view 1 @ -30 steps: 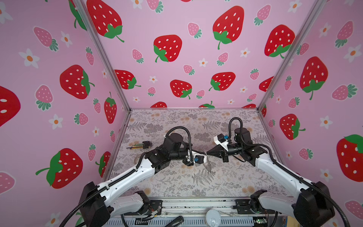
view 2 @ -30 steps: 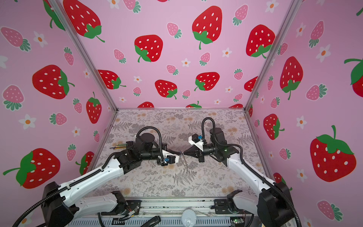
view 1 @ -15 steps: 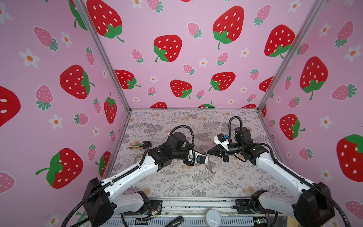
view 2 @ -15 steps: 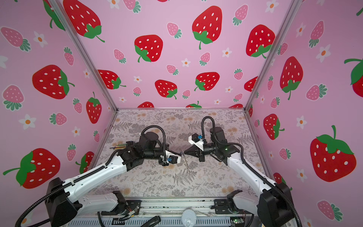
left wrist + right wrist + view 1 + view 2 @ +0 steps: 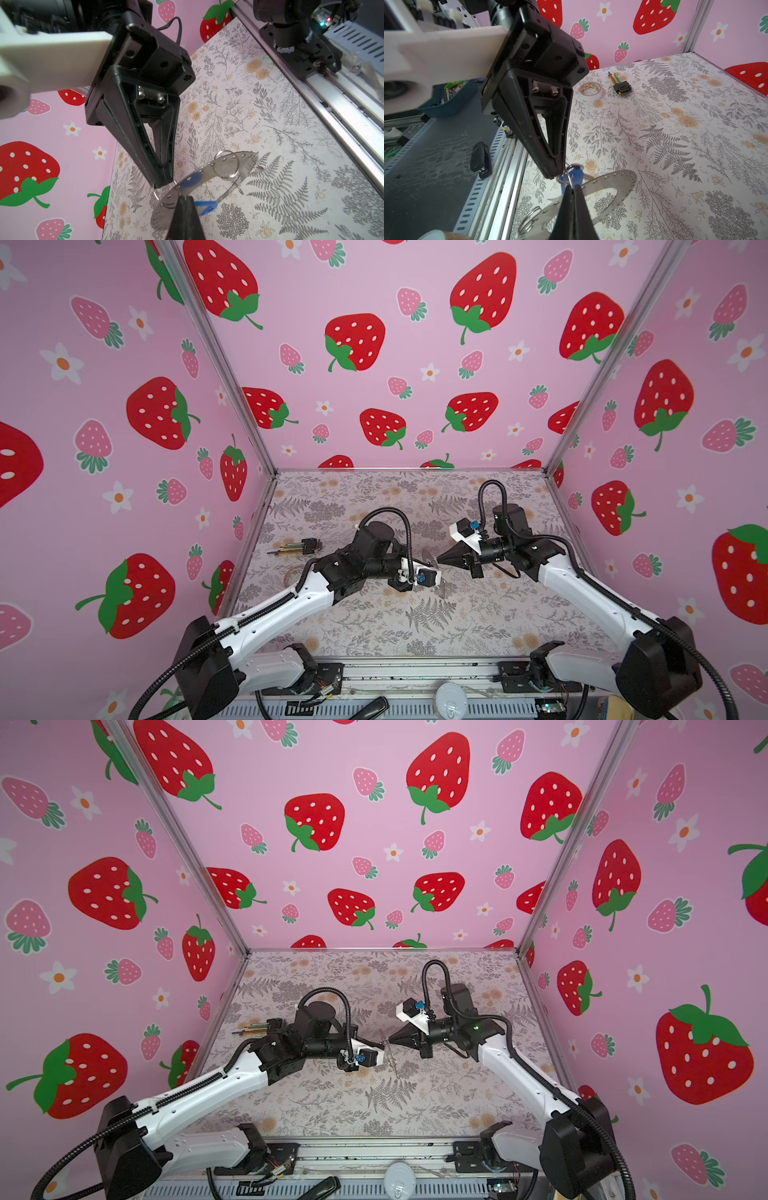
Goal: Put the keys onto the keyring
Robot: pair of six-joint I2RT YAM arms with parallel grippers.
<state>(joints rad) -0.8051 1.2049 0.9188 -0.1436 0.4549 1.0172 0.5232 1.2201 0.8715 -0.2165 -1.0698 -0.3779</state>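
The keyring [image 5: 245, 161], a large flat grey metal ring with tiny holes, hangs tilted above the table between both grippers and carries small wire rings [image 5: 226, 164]. The key's blue head [image 5: 204, 206] sticks out beside my left gripper [image 5: 184, 198], which is shut on it just under the keyring's band. My right gripper [image 5: 572, 188] is shut on a small wire ring [image 5: 566, 176] at the keyring's [image 5: 618, 182] edge, next to the blue key [image 5: 576, 176]. In both top views the left gripper [image 5: 432, 563] [image 5: 384, 1046] and right gripper [image 5: 437, 560] [image 5: 388, 1041] meet tip to tip at the table's middle.
A dark bundle of thin yellow-green-tipped tools [image 5: 299, 547] [image 5: 620, 86] lies near the left wall, with a tape roll [image 5: 590, 91] beside it. The metal front rail [image 5: 332, 108] borders the floral table. Pink walls close in three sides.
The left arm has shifted slightly toward the right gripper, bringing the tips closer. The right arm has barely moved. Both grippers stay shut.
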